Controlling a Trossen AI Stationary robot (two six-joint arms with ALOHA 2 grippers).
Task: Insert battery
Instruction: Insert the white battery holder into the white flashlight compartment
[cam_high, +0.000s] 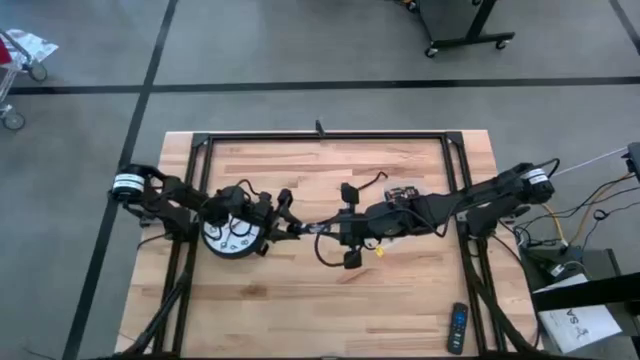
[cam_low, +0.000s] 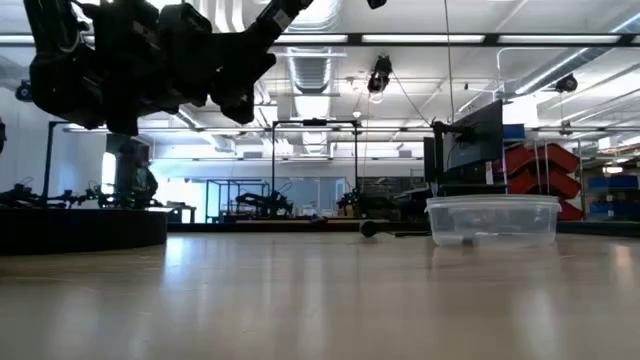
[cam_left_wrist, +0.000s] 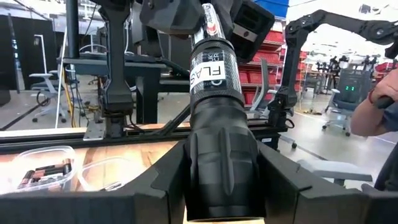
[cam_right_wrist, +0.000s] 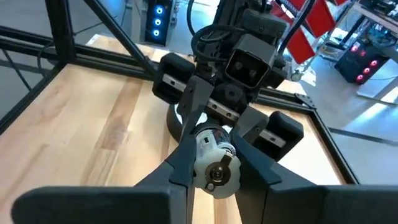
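A black flashlight hangs level above the table's middle, between my two grippers. My left gripper is shut on its thick black fluted end. My right gripper is shut on the other end, whose round end face with a metal piece shows in the right wrist view. A labelled grey band lies between the two holds. No loose battery shows plainly. A clear tub at the back right holds small dark pieces. My left gripper pinches the flashlight's fluted black end between its two fingers. The fingers come level from the table's left and lie along the flashlight, which is clear of the table. My right gripper pinches the opposite end between its two fingers. It comes level from the table's right, along the flashlight.
A white round dial with numbers lies under my left arm. A remote control lies near the front right corner. A black frame rims the table. In the low view the clear tub stands at the right.
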